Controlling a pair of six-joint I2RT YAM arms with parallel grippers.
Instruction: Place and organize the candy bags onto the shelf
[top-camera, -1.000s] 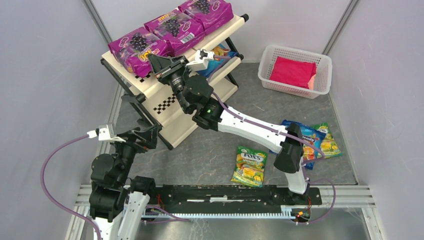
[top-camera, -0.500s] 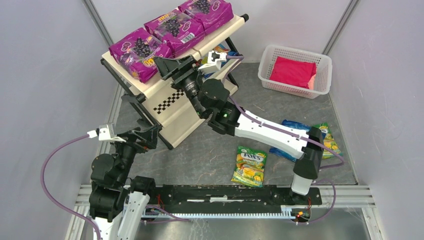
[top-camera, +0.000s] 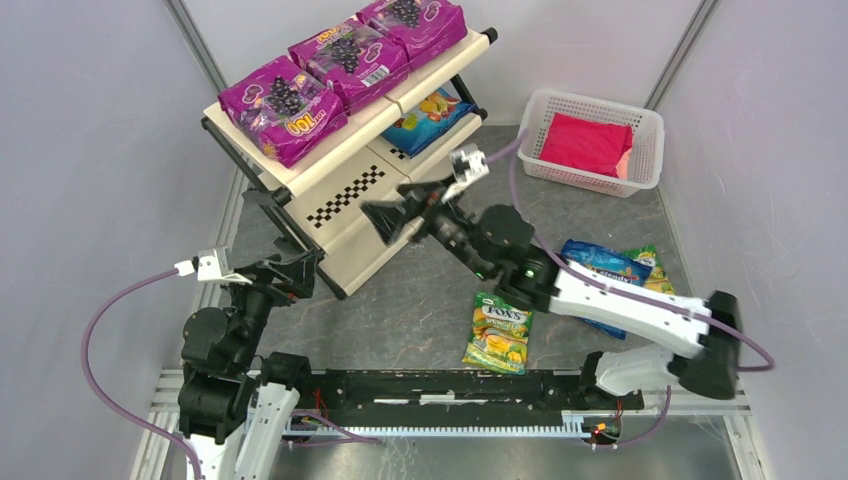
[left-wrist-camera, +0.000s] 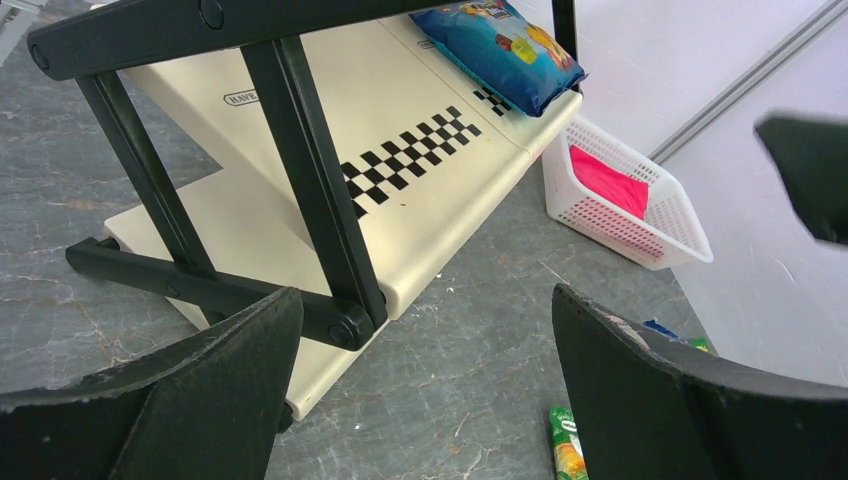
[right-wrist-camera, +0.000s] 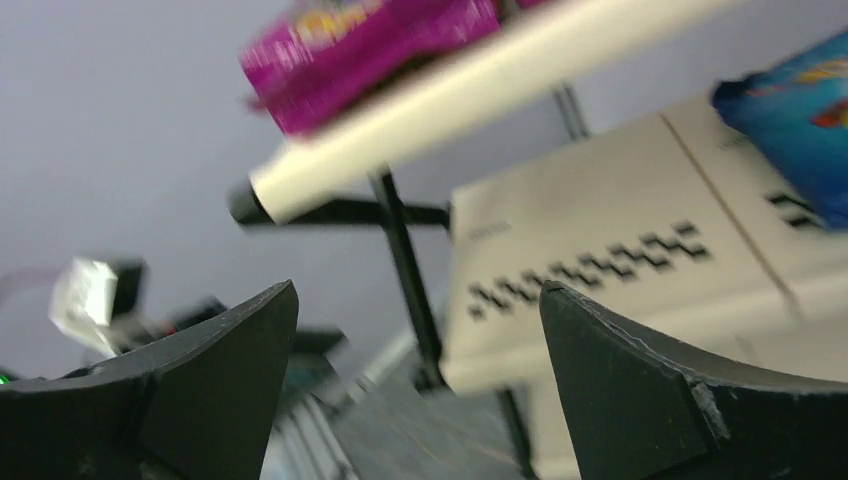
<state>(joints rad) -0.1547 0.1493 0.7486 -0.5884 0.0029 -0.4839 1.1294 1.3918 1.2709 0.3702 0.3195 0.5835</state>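
The cream shelf (top-camera: 340, 195) stands at the back left with three magenta candy bags (top-camera: 345, 55) in a row on its top tier. On the middle tier lies one blue bag (top-camera: 430, 110). My right gripper (top-camera: 375, 222) is open and empty in front of the lower tiers, level with the checkered strip. A green-yellow bag (top-camera: 500, 332) lies on the floor, with a second blue bag (top-camera: 600, 265) and another green-yellow one (top-camera: 655, 280) to its right. My left gripper (top-camera: 300, 272) stands open and empty by the shelf's near-left leg (left-wrist-camera: 310, 190).
A white perforated basket (top-camera: 640, 120) with a pink-red bundle (top-camera: 587, 143) stands at the back right. Grey walls close in both sides. The arm rail (top-camera: 450, 390) runs along the near edge.
My right gripper opened and let go of the left magenta bag on the top tier, then drew back down and to the right. The left arm stayed still.
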